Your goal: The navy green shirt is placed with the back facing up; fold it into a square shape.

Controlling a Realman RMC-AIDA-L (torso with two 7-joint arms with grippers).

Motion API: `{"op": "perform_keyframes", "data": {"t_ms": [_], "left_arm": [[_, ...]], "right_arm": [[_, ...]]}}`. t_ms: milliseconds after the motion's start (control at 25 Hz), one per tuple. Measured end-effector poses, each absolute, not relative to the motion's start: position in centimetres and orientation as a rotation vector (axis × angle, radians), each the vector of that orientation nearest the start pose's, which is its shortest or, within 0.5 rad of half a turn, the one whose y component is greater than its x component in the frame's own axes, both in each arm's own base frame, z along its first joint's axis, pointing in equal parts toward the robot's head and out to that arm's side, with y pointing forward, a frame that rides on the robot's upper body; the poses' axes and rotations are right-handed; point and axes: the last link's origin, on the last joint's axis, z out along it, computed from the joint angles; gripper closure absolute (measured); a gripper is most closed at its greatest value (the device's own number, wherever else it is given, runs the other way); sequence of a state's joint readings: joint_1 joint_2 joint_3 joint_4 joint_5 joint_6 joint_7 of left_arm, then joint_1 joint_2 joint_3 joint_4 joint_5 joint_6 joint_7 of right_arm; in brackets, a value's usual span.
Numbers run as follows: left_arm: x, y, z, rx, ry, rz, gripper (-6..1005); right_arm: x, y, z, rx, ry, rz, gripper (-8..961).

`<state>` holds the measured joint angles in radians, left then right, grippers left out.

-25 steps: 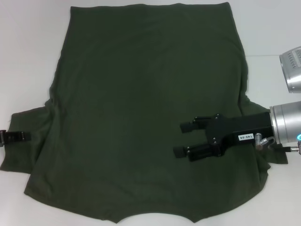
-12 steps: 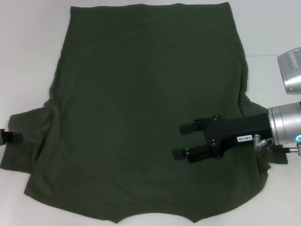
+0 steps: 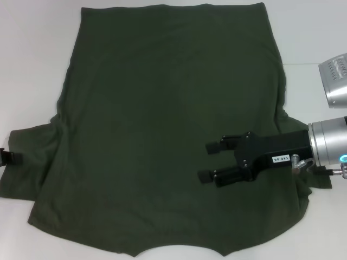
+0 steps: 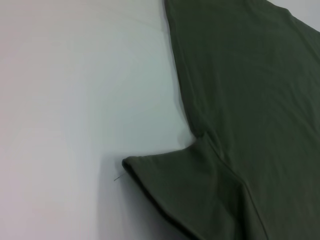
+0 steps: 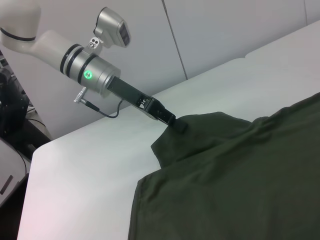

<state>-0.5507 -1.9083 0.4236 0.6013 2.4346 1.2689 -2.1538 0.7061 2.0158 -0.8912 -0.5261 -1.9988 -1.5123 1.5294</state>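
Right gripper [image 3: 209, 161]: fingers spread apart, nothing between them; poised over the cloth inside the shirt's right side, tips aimed toward the shirt's middle.
Left gripper [image 3: 10, 156]: only dark tips visible at the head view's left edge, at the end of the left sleeve; in the right wrist view, tips [image 5: 177, 124] down at the sleeve end, where the cloth rises to them; closed in a pinch on the sleeve.
Navy green shirt [image 3: 162, 124]: directly beneath the right gripper, spread flat on the white counter [image 3: 32, 65], plain side up, no lettering visible; long axis from hem, far from the robot, to collar notch at the near edge, crosswise to the right gripper's reach.
Left sleeve [image 4: 170, 180]: sticks out sideways beyond the body's edge, well away from the right gripper across the full width of the shirt.
Right sleeve: mostly hidden behind the right arm's wrist; only a little cloth showing behind the gripper.
Key relation: each sleeve lies on its own arm's side; left gripper already at its sleeve, right gripper past its sleeve and over the body panel.
Likely step: sleeves folded inward first; nothing folded yet by the look of the cloth.
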Motion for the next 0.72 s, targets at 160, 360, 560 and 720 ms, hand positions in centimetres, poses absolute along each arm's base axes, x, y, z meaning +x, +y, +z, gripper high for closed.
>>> {"op": "perform_keyframes", "data": {"t_ms": [160, 360, 560, 720], "left_arm": [[-37.02, 35.07, 8.16, -1.995, -1.638, -0.332, 963], [-36.94, 35.17, 8.22, -1.998, -1.635, -0.332, 964], [-36.87, 35.24, 8.21, -1.998, -1.637, -0.334, 964], [-36.82, 35.29, 8.11, -1.994, -1.648, -0.33, 965]], "right_arm": [[22.22, 35.68, -2.27, -2.956, 0.672, 0.545, 31], [22.28, 35.65, -2.27, -2.955, 0.674, 0.544, 32], [22.27, 35.64, -2.32, -2.954, 0.675, 0.545, 32], [22.28, 35.67, -2.33, -2.952, 0.676, 0.544, 33]]}}
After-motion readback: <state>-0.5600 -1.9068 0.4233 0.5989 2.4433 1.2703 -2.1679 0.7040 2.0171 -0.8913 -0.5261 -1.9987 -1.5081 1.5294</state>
